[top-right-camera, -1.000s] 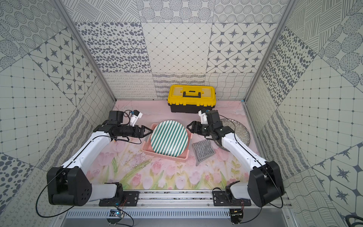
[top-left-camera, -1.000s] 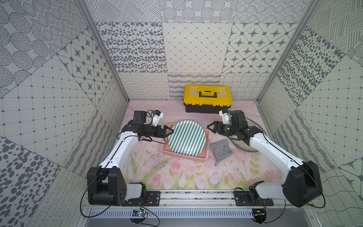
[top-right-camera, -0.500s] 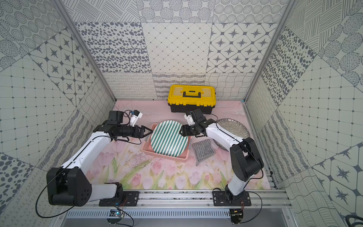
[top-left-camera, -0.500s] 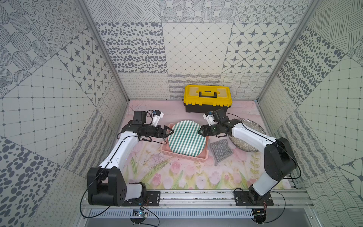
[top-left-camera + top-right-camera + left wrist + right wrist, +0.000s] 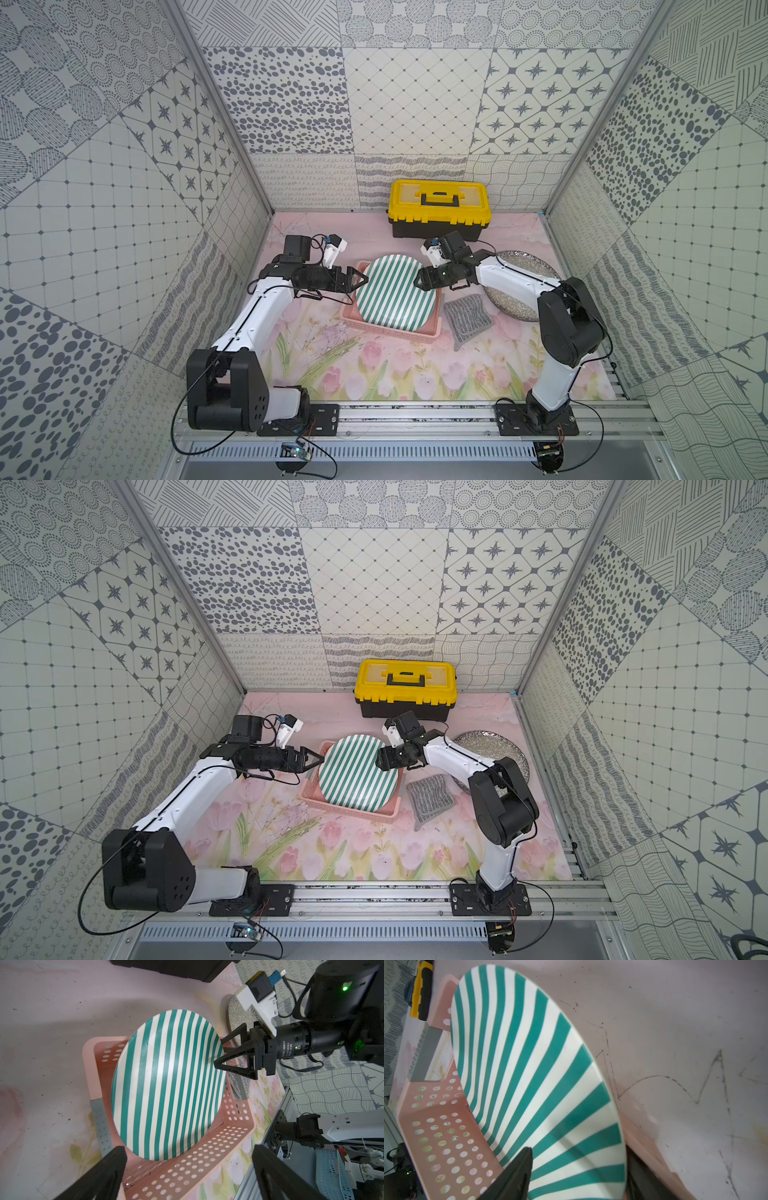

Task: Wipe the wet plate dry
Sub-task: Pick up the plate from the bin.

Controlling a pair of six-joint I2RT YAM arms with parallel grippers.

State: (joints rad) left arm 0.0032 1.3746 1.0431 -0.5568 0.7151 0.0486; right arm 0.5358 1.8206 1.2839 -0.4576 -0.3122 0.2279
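A green and white striped plate leans tilted in a pink perforated basket. A grey cloth lies flat on the table to the right of the basket, held by nothing. My left gripper hovers open at the plate's left edge, holding nothing. My right gripper is open at the plate's right rim. One of its fingers is over the striped face and the other is behind the rim.
A yellow and black toolbox stands at the back wall. A silver speckled plate lies at the right, partly under the right arm. Patterned walls close in the left, right and back. A metal rail runs along the front.
My right gripper has moved left from above the cloth to the plate's right rim, and its arm has folded in closer. The left arm and the plate have not moved.
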